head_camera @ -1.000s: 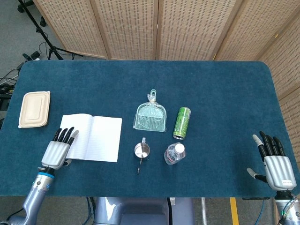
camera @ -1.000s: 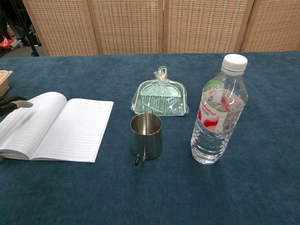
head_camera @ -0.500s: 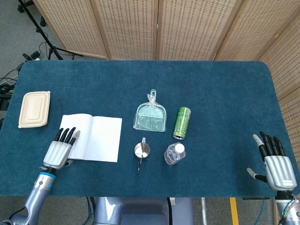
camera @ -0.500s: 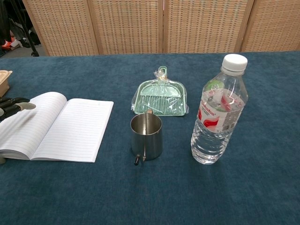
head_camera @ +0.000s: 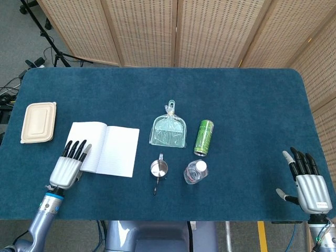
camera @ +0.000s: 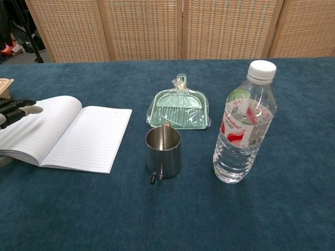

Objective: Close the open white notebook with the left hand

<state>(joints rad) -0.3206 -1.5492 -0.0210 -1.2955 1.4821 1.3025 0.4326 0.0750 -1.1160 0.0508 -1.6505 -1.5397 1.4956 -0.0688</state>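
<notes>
The open white notebook lies on the blue table left of centre, lined pages up; in the chest view the notebook has its left half raised off the cloth. My left hand is at the notebook's near-left corner, fingers straight over the left page. Its dark fingertips show at the frame's left edge, casting a shadow on the page. Something grey, probably the thumb, sits under the raised edge. My right hand hovers far off at the table's near-right corner, fingers apart and empty.
A beige lidded box sits left of the notebook. To its right are a steel cup, a bagged green dustpan, a green can and a water bottle. Wicker screens stand behind the table.
The notebook has slid a little to the right and away, and its left half has lifted slightly. My left hand has stayed at its corner. The right hand has not moved.
</notes>
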